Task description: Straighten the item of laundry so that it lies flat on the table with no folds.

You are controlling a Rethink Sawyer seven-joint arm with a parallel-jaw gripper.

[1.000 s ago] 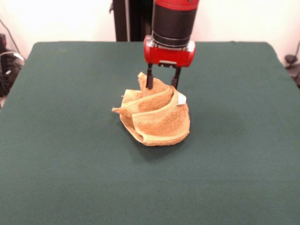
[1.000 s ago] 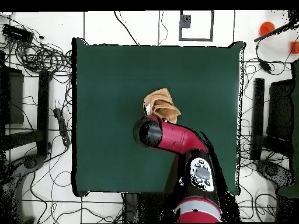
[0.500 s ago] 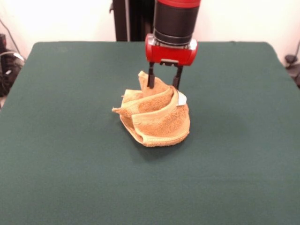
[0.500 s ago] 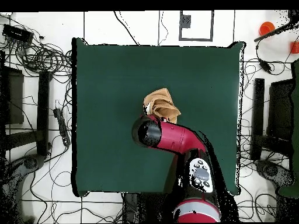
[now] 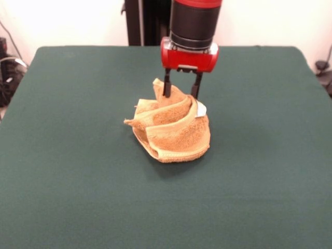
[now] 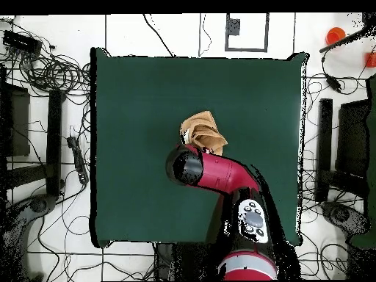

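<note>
The item of laundry [image 5: 174, 129] is a golden-tan terry towel, crumpled into a raised heap of folds near the middle of the green table [image 5: 78, 171]. A small white label [image 5: 201, 109] shows at its right edge. My gripper [image 5: 181, 95] hangs straight down at the heap's far side. It is open, and its two black fingers [image 5: 166, 87] stand apart on either side of the top fold. In the overhead view the towel [image 6: 203, 131] pokes out beyond the red arm [image 6: 220, 170], which hides the gripper.
Green table surface [image 6: 132, 103] surrounds the towel on every side. Cables and dark equipment [image 6: 44, 73] lie on the floor beyond the table's edges.
The gripper has risen slightly and shifted a little to the right over the last second. The towel keeps the same shape and place.
</note>
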